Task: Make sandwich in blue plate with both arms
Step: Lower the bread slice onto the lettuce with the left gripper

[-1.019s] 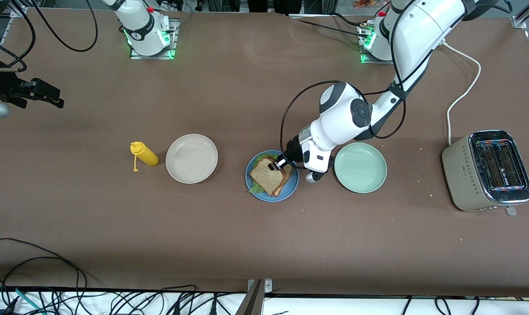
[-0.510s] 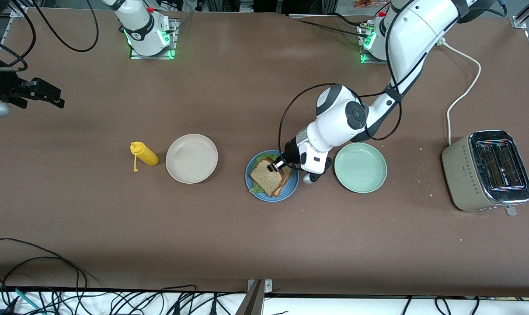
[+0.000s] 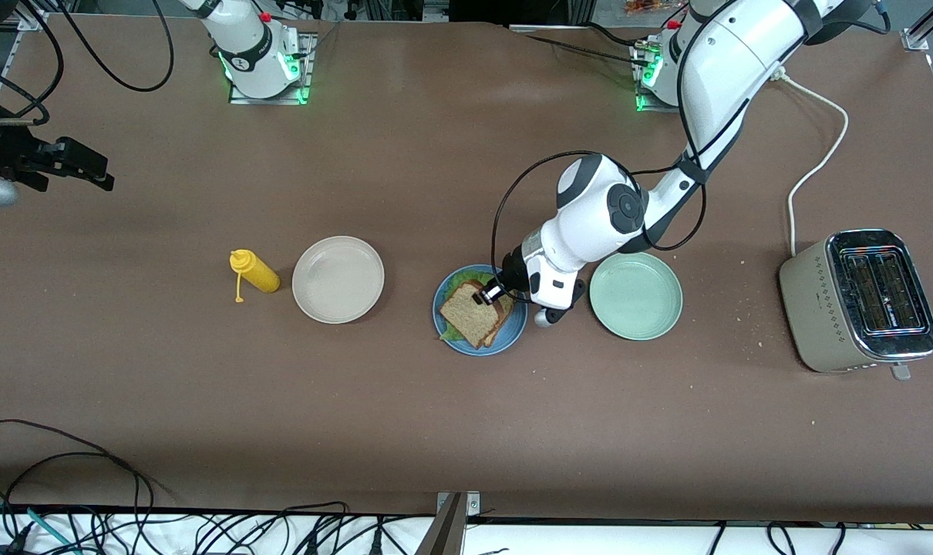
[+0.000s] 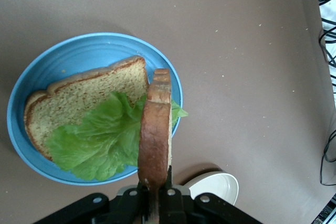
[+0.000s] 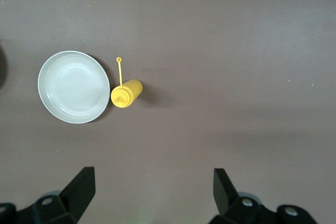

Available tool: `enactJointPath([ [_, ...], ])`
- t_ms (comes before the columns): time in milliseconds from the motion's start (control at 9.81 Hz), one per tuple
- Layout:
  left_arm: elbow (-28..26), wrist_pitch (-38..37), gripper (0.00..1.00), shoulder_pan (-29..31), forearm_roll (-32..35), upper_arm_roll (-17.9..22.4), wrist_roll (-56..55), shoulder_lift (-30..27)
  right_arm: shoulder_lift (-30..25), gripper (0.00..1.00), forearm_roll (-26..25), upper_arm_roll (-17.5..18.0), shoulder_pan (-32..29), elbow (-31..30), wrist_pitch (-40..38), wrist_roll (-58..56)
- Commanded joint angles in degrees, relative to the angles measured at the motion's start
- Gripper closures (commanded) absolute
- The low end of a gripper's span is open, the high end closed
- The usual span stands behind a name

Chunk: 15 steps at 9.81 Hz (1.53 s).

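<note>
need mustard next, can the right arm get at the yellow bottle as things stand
Probably yes. The right gripper hangs open and empty above bare table, with the yellow bottle lying in plain view beside the beige plate. The left gripper is busy with bread over the blue plate.

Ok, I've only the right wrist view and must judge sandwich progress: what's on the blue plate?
Observer: The blue plate holds one bread slice with a lettuce leaf on it.
Operator: And the second slice?
Observer: The left tool is shut on the second slice, over the lettuce.
Operator: Where's that plate from my beige plate?
Observer: Toward the left arm's end, between the beige plate and a mint-green plate. Your right tool waits open.
</note>
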Motion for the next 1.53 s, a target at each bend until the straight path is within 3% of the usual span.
enactJointPath([
  [0, 1.26, -0.07, 0.99, -1.01, -0.65, 0.72, 0.17, 1.42, 0.48, 0.0, 0.13, 0.12, 0.17, 1.27, -0.26, 0.36],
  [815, -0.94, -6.83, 0.86, -1.01, -0.73, 2.64, -0.18, 2.21, 0.48, 0.0, 0.57, -0.05, 0.08, 1.27, -0.62, 0.63],
  [917, -0.94, -6.92, 0.77, -1.1, -0.73, 2.74, -0.27, 2.47, 0.48, 0.0, 0.66, -0.05, 0.08, 1.27, -0.62, 0.63],
  [1121, -0.94, -6.92, 0.5, -1.01, -0.73, 2.74, -0.62, 2.47, 0.48, 0.0, 0.57, -0.05, 0.08, 1.27, -0.62, 0.54],
  [1325, -0.94, -7.01, 0.1, -1.1, -0.56, 3.18, -0.62, 2.47, 0.48, 0.0, 0.57, -0.05, 0.08, 1.27, -0.62, 0.54],
  [1427, -0.94, -7.1, 0.0, -1.1, -0.56, 3.18, -0.62, 2.47, 0.48, 0.0, 0.66, -0.05, 0.08, 1.27, -0.62, 0.54],
])
